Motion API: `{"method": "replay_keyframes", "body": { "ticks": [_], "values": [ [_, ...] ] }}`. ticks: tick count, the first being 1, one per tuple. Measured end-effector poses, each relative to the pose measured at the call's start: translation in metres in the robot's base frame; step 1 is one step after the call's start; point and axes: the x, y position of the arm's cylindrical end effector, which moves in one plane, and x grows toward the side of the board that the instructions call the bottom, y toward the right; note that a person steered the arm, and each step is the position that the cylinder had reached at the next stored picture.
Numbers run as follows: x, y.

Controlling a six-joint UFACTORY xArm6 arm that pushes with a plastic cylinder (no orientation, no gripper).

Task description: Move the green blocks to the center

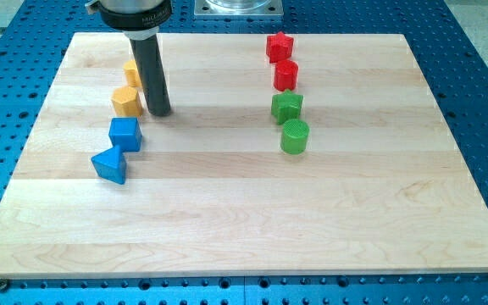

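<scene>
A green star-shaped block (286, 107) and a green cylinder (294, 136) sit close together right of the board's middle, the cylinder just below the star. My tip (159, 111) rests on the board at the upper left, far left of both green blocks. It stands just right of a yellow hexagonal block (126, 101), close to it or touching.
A second yellow block (132, 73) is partly hidden behind the rod. A blue cube (124, 134) and a blue triangular block (109, 164) lie below my tip. A red star (279, 46) and a red cylinder (285, 75) sit above the green blocks. The wooden board (244, 229) lies on a blue perforated table.
</scene>
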Motion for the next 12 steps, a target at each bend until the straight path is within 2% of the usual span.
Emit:
{"method": "replay_keyframes", "body": {
  "ticks": [2,4,6,8,9,12],
  "values": [
    [-0.001,0.004],
    [-0.020,0.104],
    [-0.020,0.175],
    [0.005,0.234],
    [0.049,0.264],
    [0.118,0.241]
  ]
}}
